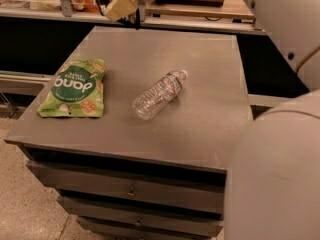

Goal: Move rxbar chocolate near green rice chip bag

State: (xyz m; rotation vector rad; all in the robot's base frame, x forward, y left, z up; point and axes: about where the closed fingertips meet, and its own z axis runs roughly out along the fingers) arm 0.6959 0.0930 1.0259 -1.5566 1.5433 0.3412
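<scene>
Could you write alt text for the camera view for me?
A robot's gripper hovers above the far edge of a grey table, where a green rice chip bag lies flat at picture left and a clear water bottle lies on its side mid-table.
</scene>
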